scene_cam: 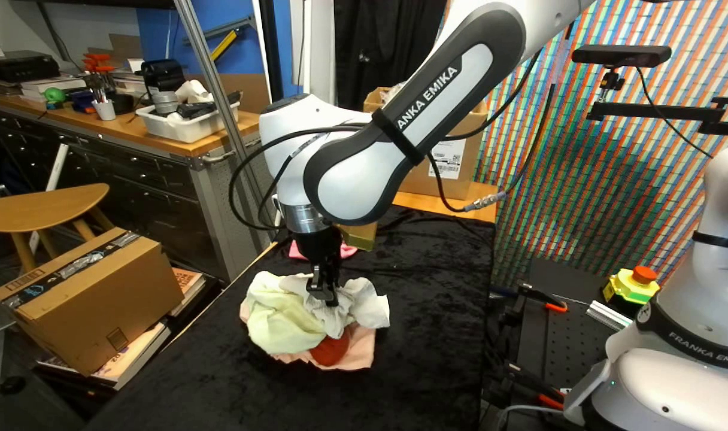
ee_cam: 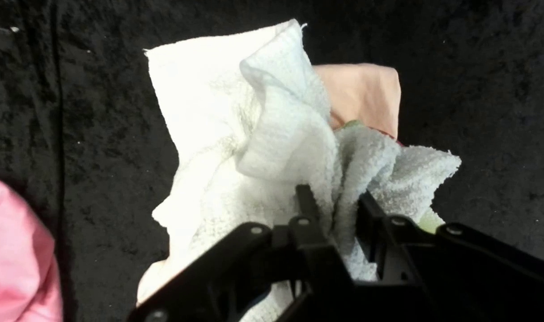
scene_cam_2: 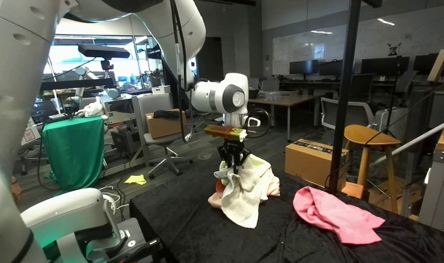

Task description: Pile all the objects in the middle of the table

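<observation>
A pile of cloths lies on the black-covered table (scene_cam: 424, 359). A white towel (scene_cam: 370, 308) is on top; it also shows in an exterior view (scene_cam_2: 242, 204) and the wrist view (ee_cam: 196, 98). Under or beside it are a yellow-green cloth (scene_cam: 274, 323), a peach cloth (scene_cam: 361, 347) and a rounded red thing (scene_cam: 331, 352), partly hidden. My gripper (ee_cam: 332, 194) points down at the pile, its fingers partly closed with a thick fold of the white towel between them. A pink cloth (scene_cam_2: 339, 219) lies apart from the pile; its edge shows in the wrist view (ee_cam: 17, 255).
A black post (scene_cam_2: 344, 109) stands by the table edge near the pink cloth. A cardboard box (scene_cam: 94, 299) sits beyond the table's side. Another cardboard box (scene_cam: 463, 161) stands behind the table. A yellow cloth (scene_cam_2: 136, 179) lies on the floor.
</observation>
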Controlling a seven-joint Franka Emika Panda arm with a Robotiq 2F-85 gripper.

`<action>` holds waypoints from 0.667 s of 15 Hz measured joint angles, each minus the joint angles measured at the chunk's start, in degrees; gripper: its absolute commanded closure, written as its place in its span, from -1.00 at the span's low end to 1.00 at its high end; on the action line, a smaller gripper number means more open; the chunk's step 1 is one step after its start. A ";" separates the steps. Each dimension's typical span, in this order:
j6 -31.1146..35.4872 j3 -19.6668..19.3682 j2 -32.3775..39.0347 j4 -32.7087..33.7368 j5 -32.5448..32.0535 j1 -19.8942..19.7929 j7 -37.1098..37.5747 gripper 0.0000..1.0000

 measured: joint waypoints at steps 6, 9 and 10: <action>-0.03 -0.34 -0.96 0.55 -0.01 -0.19 0.02 -1.00; -0.02 -0.55 -2.87 0.47 -0.01 -0.76 0.01 -1.00; -0.02 -0.62 -3.64 0.42 0.00 -1.05 0.00 -1.00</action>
